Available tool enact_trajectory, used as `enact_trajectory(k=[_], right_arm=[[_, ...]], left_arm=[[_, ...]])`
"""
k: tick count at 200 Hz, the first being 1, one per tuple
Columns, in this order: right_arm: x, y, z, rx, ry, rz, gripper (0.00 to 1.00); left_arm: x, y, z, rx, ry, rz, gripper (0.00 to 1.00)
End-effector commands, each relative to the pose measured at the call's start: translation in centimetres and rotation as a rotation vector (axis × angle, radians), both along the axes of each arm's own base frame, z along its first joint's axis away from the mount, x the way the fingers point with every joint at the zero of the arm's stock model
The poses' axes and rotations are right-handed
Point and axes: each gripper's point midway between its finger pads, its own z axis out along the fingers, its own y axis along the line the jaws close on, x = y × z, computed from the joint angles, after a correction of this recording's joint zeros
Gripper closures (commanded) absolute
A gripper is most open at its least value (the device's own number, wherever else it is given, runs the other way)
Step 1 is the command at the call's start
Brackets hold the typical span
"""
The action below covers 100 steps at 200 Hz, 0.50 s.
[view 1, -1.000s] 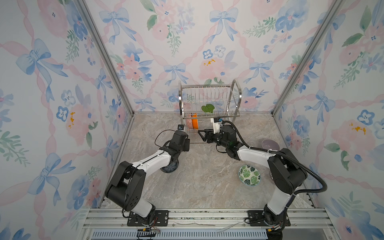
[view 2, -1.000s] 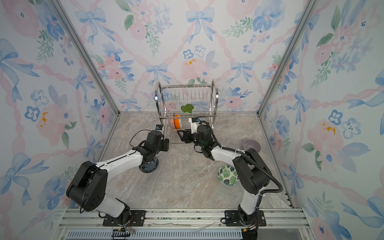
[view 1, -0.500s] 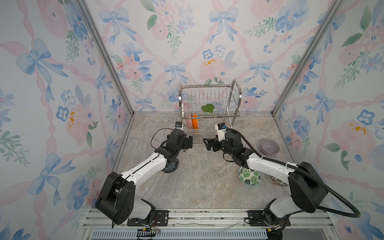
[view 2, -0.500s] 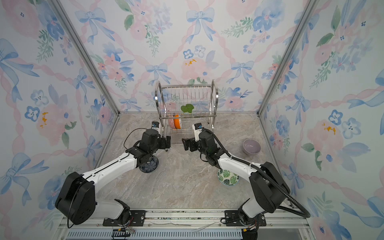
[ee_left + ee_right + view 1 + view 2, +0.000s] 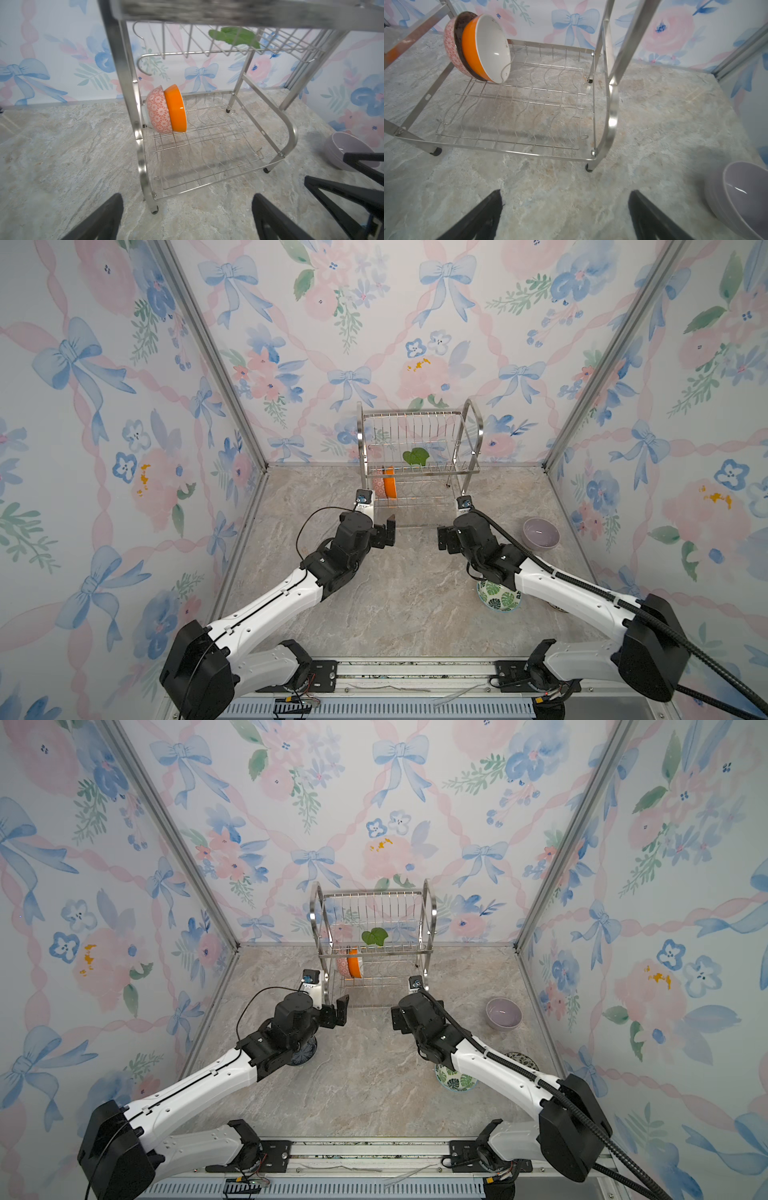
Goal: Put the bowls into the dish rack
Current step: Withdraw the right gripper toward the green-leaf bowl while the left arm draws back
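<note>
Both grippers have come back from the lower shelf of the rack, where they were a second ago, and their jaws are now spread wide with nothing between them. The left gripper [image 5: 388, 530] [image 5: 187, 199] hangs just before the left front leg of the two-tier shiny steel wire dish rack [image 5: 477, 427] [image 5: 143, 162]. The right gripper [image 5: 443, 539] [image 5: 564, 193] hangs before the right front leg. The two are near each other and do not touch.

Beyond the left gripper, at the left end of the lower shelf, the round orange ceramic bowl with white inside [image 5: 390, 488] [image 5: 176, 108] [image 5: 473, 47] stands on its edge. It is nested into the round pink-patterned bowl [image 5: 378, 486] [image 5: 159, 112] [image 5: 450, 43]. A flat green leaf-shaped thing [image 5: 415, 457] [image 5: 234, 38] lies on the upper shelf above them.

To the outer side of the right gripper, near it, the round lilac bowl [image 5: 540, 533] [image 5: 745, 199] sits upright on the grey marble-look tabletop [image 5: 407, 605]. Behind this gripper, partly under the right arm, is the round green leaf-print bowl [image 5: 496, 599]. A round black-and-white floral bowl [image 5: 521, 1058] shows only partly behind the same arm. Behind the left gripper, under the left arm, a part of the round dark blue patterned bowl [image 5: 305, 1052] is visible in a top view.
</note>
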Motion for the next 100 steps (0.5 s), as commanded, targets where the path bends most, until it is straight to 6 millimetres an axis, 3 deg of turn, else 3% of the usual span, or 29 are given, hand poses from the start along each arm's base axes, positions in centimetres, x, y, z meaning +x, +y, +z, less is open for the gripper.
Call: enact_trajectory(k=[1,31,51,100], right_arm=[[-3.6,-3.5,-2.9,-0.056,0.134,-0.045,0.03],[-6.7,-6.7,-3.6,-0.029,0.172,-0.128,0.03],[-8.3,-7.6,-4.9,-0.025,0.218,-0.143,0.04],[-11.0,-8.2,-8.8,-0.074,0.319,-0.172,0.01]], left_arm=[[-0.7,-1.0,0.0,0.055,-0.069,-0.019,0.02],[-1.8,-4.1,-0.8,0.130,-0.105,-0.099,0.02],[-2.1,-6.2,-1.9,0.215,-0.123,-0.148,0.02],[-1.9,-9.2,-3.3,0.435,-0.188,-0.169,0.02]])
